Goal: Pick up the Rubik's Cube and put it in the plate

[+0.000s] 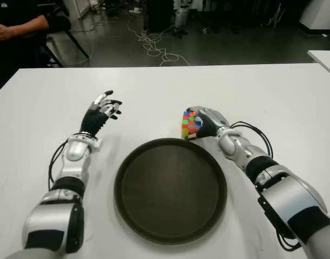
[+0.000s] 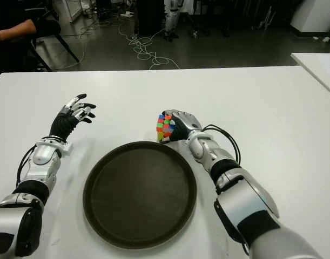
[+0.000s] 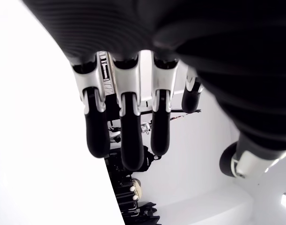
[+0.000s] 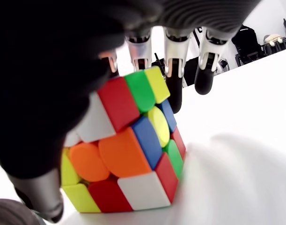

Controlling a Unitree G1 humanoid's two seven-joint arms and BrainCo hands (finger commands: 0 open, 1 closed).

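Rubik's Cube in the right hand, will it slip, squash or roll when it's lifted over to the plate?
The Rubik's Cube looks rigid, so probably no squashing. Its glossy stickers may slip against the right hand, whose fingers wrap it. Flat faces suggest it won't roll on the plate.

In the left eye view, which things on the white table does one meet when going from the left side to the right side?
left hand, fingers spread and holding nothing → plate → Rubik's Cube → right hand, closed around the cube just beyond the plate's far rim.

Robotics lab: white table [image 1: 165, 86], floor cables [image 1: 154, 46], another robot's legs [image 1: 181, 16].
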